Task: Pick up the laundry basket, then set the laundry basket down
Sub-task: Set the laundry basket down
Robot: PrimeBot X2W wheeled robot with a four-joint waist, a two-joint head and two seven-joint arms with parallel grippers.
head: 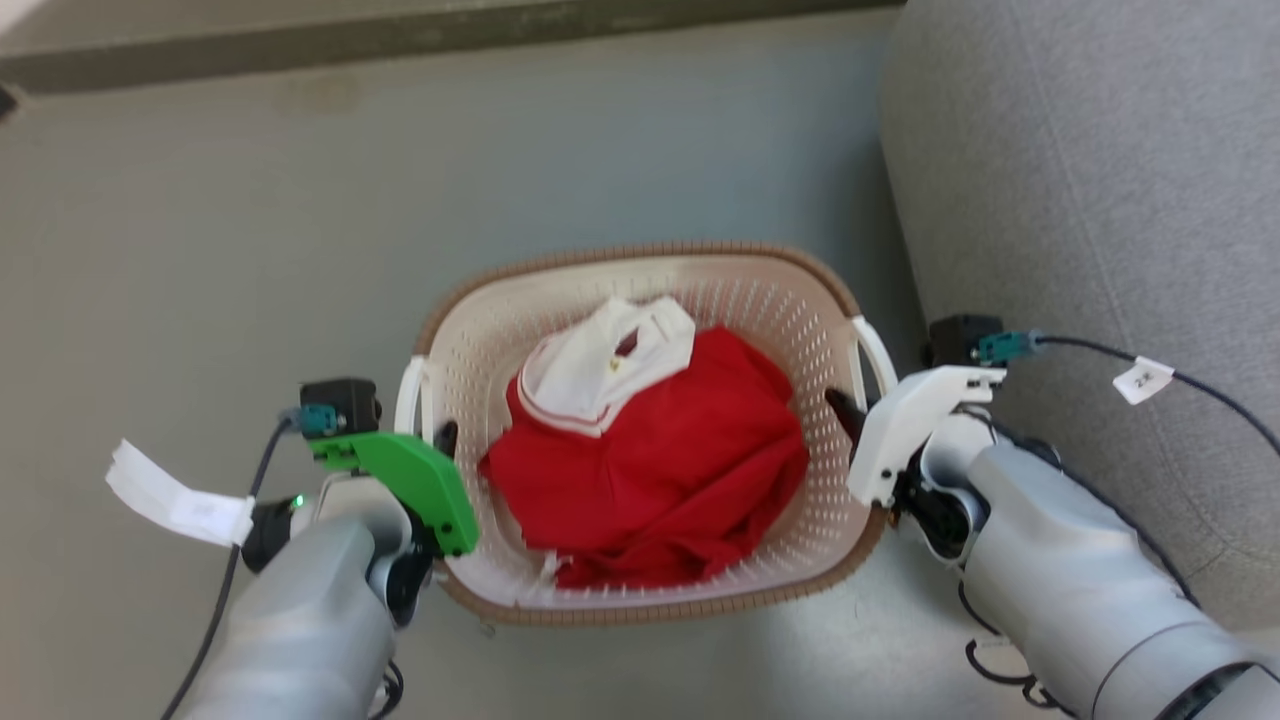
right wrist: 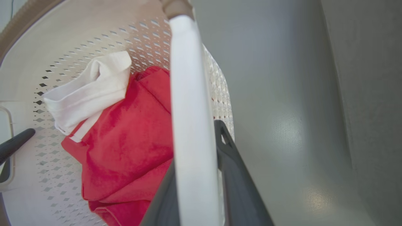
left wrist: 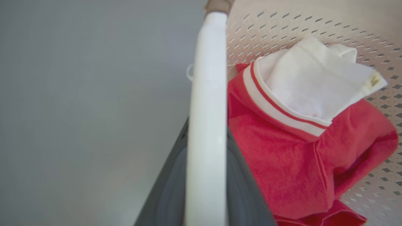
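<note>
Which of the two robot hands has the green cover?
The left gripper, holding the laundry basket on the side away from the grey sofa; the right gripper has a white cover.

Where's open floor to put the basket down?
Bare floor runs left of the laundry basket and beyond it, up to the dark strip at the top. Tight on the right: the grey upholstered seat stands close to that handle and the right gripper.
</note>
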